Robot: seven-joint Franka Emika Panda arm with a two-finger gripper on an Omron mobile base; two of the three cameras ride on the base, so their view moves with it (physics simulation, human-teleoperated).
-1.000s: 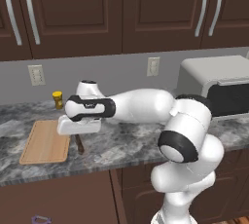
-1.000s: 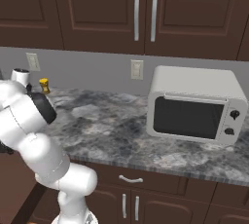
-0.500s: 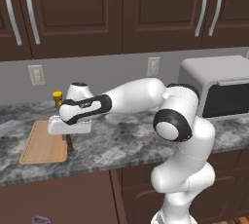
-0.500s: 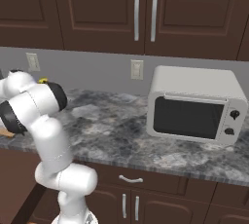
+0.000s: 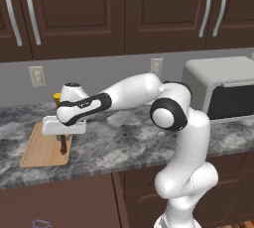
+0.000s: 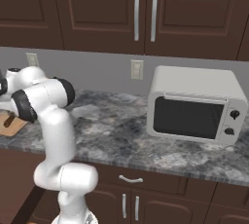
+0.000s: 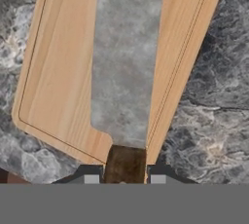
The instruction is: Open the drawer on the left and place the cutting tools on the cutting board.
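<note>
The tool (image 7: 124,179) is nearly closed, its two tips pinching the dark handle of the knife (image 7: 124,72), whose broad grey blade juts out ahead of the hand. The knife hangs over the cutting board (image 5: 42,147), which lies on the grey stone surface (image 5: 129,140) to the left of the microwave (image 5: 225,93), well apart from it. The blade runs along the board's length, probably so it can be laid flat inside the edges. From the left base camera the hand sits low over the board's near right part, which suggests a release is close. Below the board, a small purple object (image 5: 42,223) shows, likely the second cutting tool, yet to be fetched.
</note>
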